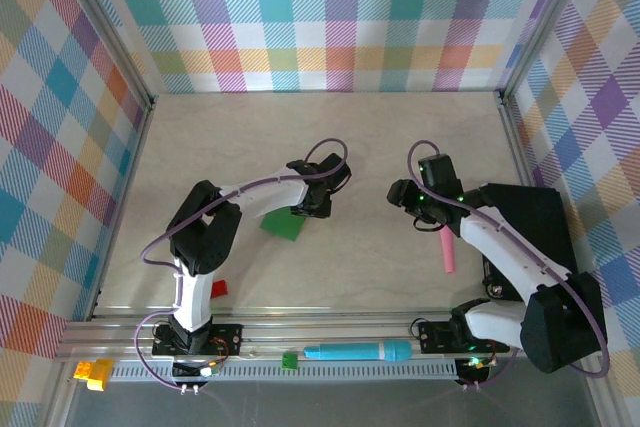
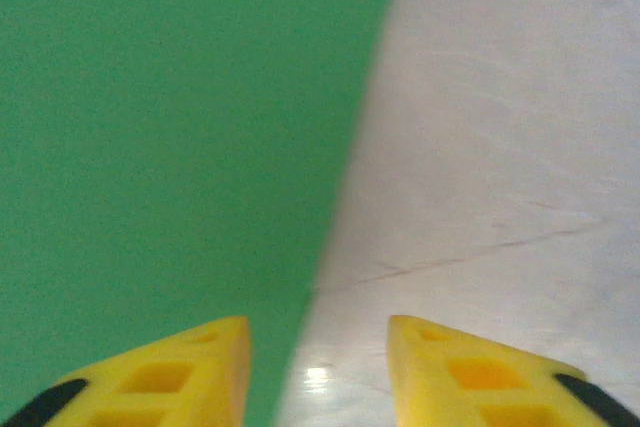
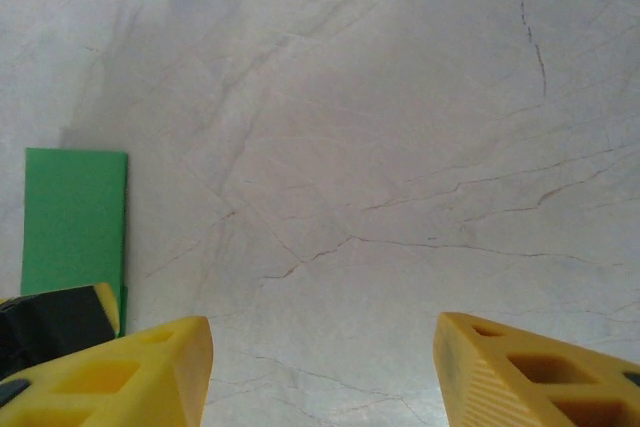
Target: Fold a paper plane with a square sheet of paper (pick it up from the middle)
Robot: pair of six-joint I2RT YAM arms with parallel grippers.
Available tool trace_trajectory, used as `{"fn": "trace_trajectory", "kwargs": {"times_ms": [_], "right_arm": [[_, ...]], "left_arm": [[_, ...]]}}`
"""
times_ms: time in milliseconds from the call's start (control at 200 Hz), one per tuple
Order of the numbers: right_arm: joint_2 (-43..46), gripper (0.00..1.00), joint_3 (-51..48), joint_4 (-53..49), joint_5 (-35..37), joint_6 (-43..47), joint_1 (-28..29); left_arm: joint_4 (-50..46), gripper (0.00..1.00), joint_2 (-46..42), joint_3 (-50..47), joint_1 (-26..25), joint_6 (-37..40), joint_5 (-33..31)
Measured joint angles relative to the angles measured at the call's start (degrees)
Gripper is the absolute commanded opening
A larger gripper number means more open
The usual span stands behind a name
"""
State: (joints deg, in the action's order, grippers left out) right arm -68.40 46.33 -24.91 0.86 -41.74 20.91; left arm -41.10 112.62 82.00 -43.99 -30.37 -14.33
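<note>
Far table [image 1: 330, 127] open; pink marker [image 1: 447, 255] near right gripper [image 3: 320, 337].

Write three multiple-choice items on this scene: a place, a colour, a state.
1. Where does the green paper lie?
A) against the back wall
B) at the left hand
C) on the front rail
2. What colour is the marker beside the right arm?
A) black
B) orange
C) pink
3. How is the right hand?
A) open and empty
B) shut on paper
C) shut on a marker
Answers: B, its edge runs between the left fingers; C, pink from above; A, bare table between the right fingers.
</note>
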Motion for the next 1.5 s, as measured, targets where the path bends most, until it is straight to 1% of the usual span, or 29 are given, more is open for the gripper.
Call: {"fn": "trace_trajectory", "kwargs": {"times_ms": [80, 115, 215, 325, 450, 590, 715, 810, 985, 1115, 1265, 1370, 1470, 1500], "right_arm": [[-0.1, 0.59, -0.3, 0.0, -0.5, 0.0, 0.0], [-0.5, 0.57, -0.3, 0.1, -1.2, 0.1, 0.0], [-3.1, 0.47, -0.3, 1.8, -4.9, 0.3, 0.0], [-8.8, 0.39, 0.1, 3.8, -8.9, 0.6, 1.4], [-16.4, 0.33, 3.2, 5.1, -11.9, 0.7, 7.5], [-24.5, 0.28, 10.6, 7.3, -14.2, 0.7, 15.0], [-32.0, 0.27, 18.3, 9.4, -16.0, 0.6, 19.6], [-38.0, 0.25, 24.0, 9.8, -17.5, 0.6, 22.1], [-48.0, 0.24, 33.3, 8.8, -19.6, 0.7, 24.1], [-53.0, 0.23, 38.2, 6.6, -20.0, 0.7, 24.5], [-55.9, 0.26, 40.5, 3.8, -19.8, 2.0, 24.5], [-55.9, 0.27, 40.9, 2.6, -19.4, 4.1, 24.5], [-54.9, 0.27, 39.8, 1.9, -18.2, 8.1, 24.5], [-54.1, 0.28, 38.7, 1.7, -17.6, 9.7, 24.4]], "left_arm": [[2.9, 0.53, -1.3, -1.8, 0.5, -0.7, 4.3], [3.9, 0.55, -2.4, -2.7, 0.7, -1.0, 6.0], [6.4, 0.6, -6.6, -5.2, 2.5, -1.8, 9.4], [8.5, 0.66, -13.5, -8.2, 5.3, -2.6, 11.7], [10.3, 0.71, -21.4, -12.2, 8.7, -3.7, 12.6], [11.0, 0.79, -28.5, -18.1, 12.6, -5.5, 12.1], [10.8, 0.85, -33.7, -24.1, 16.9, -7.3, 11.3], [10.2, 0.87, -37.0, -27.6, 19.6, -8.3, 11.0], [9.6, 0.9, -41.5, -31.3, 22.8, -10.2, 10.6], [9.5, 0.92, -42.5, -32.1, 23.6, -10.8, 10.6], [9.7, 0.94, -42.5, -32.1, 23.7, -10.9, 10.8], [9.7, 0.94, -42.5, -32.1, 23.7, -11.0, 11.0], [9.8, 0.95, -42.2, -32.1, 23.7, -10.8, 12.0], [9.8, 0.99, -42.0, -32.1, 23.7, -10.8, 12.3]]}}
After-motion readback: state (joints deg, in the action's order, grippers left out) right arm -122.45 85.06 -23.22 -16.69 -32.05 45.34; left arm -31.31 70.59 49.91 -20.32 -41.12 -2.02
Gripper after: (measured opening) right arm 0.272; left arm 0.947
